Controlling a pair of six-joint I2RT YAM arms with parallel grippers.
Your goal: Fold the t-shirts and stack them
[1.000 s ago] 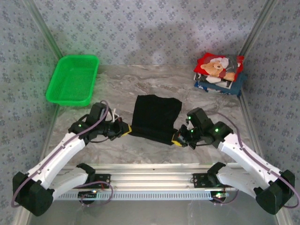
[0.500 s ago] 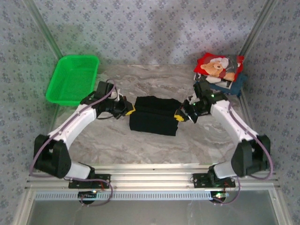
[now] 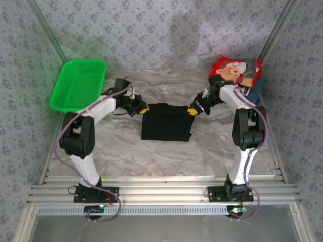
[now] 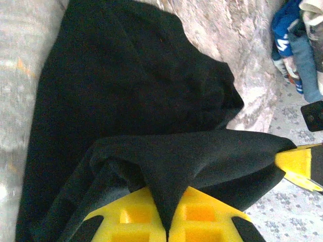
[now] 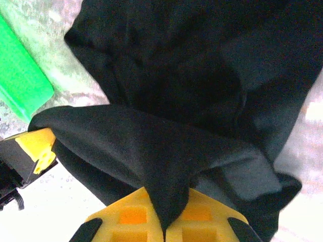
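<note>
Left pincer [image 3: 144,109] and right pincer [image 3: 192,111] each clamped on a far corner of the black t-shirt [image 3: 166,125], mid-desk [image 3: 131,151]; edge held taut between them, likely to lay the fold flat. Folded stack [image 3: 234,70] sits far right

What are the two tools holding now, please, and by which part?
Both hold the black t-shirt: the left tool pinches its far left corner, the right tool its far right corner.
</note>
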